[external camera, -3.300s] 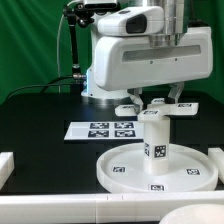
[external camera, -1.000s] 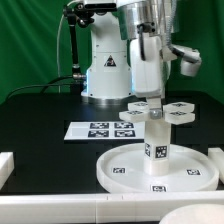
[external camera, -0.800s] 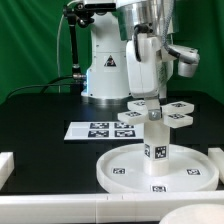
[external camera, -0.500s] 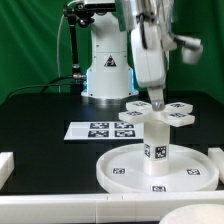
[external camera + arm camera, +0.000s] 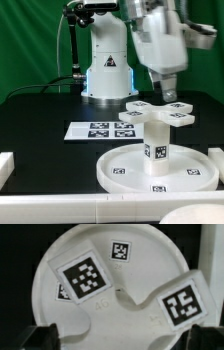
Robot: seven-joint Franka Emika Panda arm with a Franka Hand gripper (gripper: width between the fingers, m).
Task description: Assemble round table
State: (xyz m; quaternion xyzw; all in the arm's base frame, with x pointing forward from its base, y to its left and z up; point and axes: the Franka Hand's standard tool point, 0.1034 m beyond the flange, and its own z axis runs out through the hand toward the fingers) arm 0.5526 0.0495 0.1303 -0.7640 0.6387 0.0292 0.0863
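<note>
The large round disc (image 5: pixel 120 168) lies on the black table at the front right. The short thick cylinder leg (image 5: pixel 156 150) stands upright on its middle. The cross-shaped piece (image 5: pixel 158 112) sits flat on top of the leg. My gripper (image 5: pixel 171 95) hangs just above the cross's far right arm, open and empty. In the wrist view the cross (image 5: pixel 130 308) fills the picture with the disc (image 5: pixel 150 241) beneath it. My dark fingertips (image 5: pixel 42 336) stand wide apart at the picture's edge, with my gripper (image 5: pixel 125 339) holding nothing.
The marker board (image 5: pixel 103 129) lies flat on the table to the exterior view's left of the disc. White rails run along the front (image 5: pixel 90 210), the left (image 5: pixel 5 165) and the right (image 5: pixel 216 155). The arm's base (image 5: pixel 105 70) stands behind.
My gripper was shut on the cross atop the leg. It has since let go, lifted and swung up toward the exterior view's right. The cross stays on the leg.
</note>
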